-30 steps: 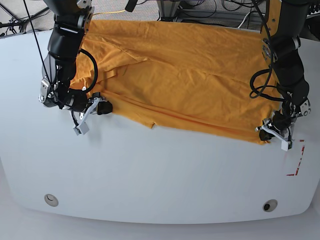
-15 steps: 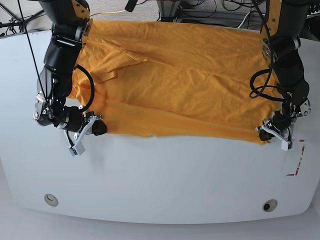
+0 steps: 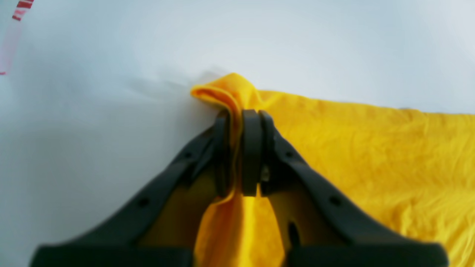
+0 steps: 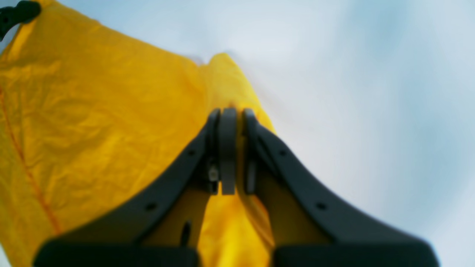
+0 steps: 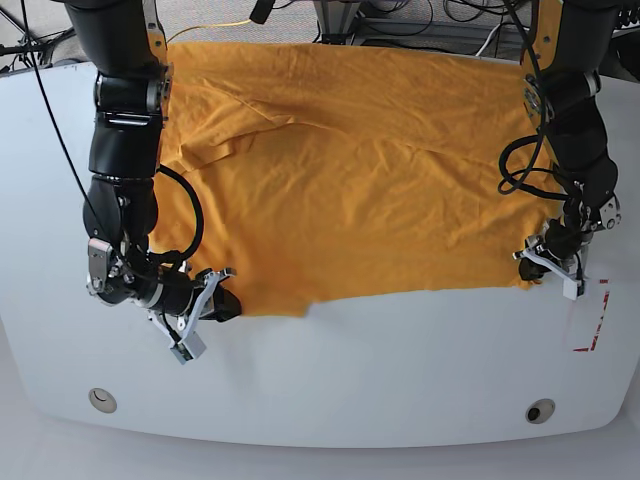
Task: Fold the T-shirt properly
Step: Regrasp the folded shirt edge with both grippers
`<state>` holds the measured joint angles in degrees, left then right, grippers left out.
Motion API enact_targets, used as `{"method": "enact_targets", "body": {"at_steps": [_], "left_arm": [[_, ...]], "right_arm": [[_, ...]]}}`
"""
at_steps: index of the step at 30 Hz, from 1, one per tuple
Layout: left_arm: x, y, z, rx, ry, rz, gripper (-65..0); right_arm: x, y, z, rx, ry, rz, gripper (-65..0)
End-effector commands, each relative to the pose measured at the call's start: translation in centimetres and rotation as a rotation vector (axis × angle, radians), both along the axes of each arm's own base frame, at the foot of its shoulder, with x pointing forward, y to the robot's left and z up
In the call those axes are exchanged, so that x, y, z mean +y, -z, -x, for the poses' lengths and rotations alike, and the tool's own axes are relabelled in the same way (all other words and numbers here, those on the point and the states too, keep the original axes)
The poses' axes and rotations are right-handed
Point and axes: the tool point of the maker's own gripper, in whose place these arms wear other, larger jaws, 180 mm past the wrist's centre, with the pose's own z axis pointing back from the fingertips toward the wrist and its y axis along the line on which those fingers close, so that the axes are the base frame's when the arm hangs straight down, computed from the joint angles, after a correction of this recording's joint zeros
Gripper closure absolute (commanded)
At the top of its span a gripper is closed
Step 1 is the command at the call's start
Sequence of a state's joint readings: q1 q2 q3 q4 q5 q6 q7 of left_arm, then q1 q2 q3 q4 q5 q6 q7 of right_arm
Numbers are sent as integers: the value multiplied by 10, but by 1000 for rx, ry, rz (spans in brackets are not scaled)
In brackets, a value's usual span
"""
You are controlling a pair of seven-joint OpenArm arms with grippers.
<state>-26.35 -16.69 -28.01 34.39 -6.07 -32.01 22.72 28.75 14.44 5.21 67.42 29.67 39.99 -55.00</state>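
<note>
The orange-yellow T-shirt (image 5: 350,170) lies spread across the back half of the white table (image 5: 350,370), with creases near its left side. My right gripper (image 5: 213,302) is at the shirt's front left corner, raised over the table. In the right wrist view that gripper (image 4: 230,113) is shut with the T-shirt (image 4: 111,111) fabric pinched between its pads. My left gripper (image 5: 549,263) is at the front right corner. In the left wrist view it (image 3: 239,113) is shut on a bunched corner of the T-shirt (image 3: 371,148). No lettering or tag shows.
Red tape marks (image 5: 592,320) sit on the table just right of my left gripper, and also show as red tape (image 3: 22,7) in the left wrist view. Two round holes (image 5: 102,400) (image 5: 540,411) lie near the front edge. Cables hang behind the table.
My right gripper has moved toward the table's front edge, dragging the shirt's left front corner with it. The front hem now lies further forward and flatter. My left gripper has barely moved.
</note>
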Motion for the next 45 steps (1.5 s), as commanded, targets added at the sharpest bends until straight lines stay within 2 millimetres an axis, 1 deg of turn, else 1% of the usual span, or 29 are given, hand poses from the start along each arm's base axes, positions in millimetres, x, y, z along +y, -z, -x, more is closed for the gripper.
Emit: {"method": "enact_targets", "body": {"at_steps": [1, 4, 5, 7, 9, 11, 15, 17, 20, 22, 26, 29, 32, 37, 40, 43, 45], "left_arm": [[6, 22, 23, 148, 30, -56, -43], [6, 22, 23, 148, 28, -55, -43], [6, 22, 23, 148, 28, -55, -43], [6, 22, 23, 148, 28, -55, -43], [6, 22, 23, 148, 28, -55, -43], [6, 22, 23, 148, 28, -55, -43], [6, 22, 23, 148, 28, -55, -43], [6, 22, 23, 148, 28, -55, -43], [6, 22, 23, 148, 28, -55, -43], [6, 22, 24, 149, 29, -55, -43], [6, 22, 24, 149, 29, -55, -43], [6, 22, 24, 150, 30, -56, -43], [5, 22, 23, 149, 33, -55, -43], [-4, 21, 23, 135, 91, -40, -42], [-4, 21, 23, 135, 91, -40, -42], [-4, 21, 23, 135, 91, -40, -42], [-4, 21, 23, 135, 91, -40, -42]], "right_arm": [[-8, -21, -25, -76, 22, 29, -171], [-18, -21, -33, -90, 55, 36, -344], [-24, -21, -34, -94, 75, 35, -385], [-36, -25, -37, -110, 108, 31, -438], [-47, -25, -37, -113, 130, 48, -461], [-65, -24, -36, -108, 154, 86, -471], [-78, -16, -32, -93, 166, 132, -468], [-81, -5, -27, -63, 171, 131, -468], [-80, 6, -28, -65, 195, 80, -468], [-86, 17, -28, -63, 238, 25, -468], [-94, 44, -25, -34, 295, -13, -468], [-98, 47, -30, -60, 305, 1, -468], [-101, 56, -28, -66, 306, 23, -468], [-104, 62, -28, -92, 304, 44, -468], [-104, 66, -26, -101, 307, 41, -468], [-100, 77, -21, -69, 310, 27, -468], [-97, 81, -20, -59, 309, 21, -466]]}}
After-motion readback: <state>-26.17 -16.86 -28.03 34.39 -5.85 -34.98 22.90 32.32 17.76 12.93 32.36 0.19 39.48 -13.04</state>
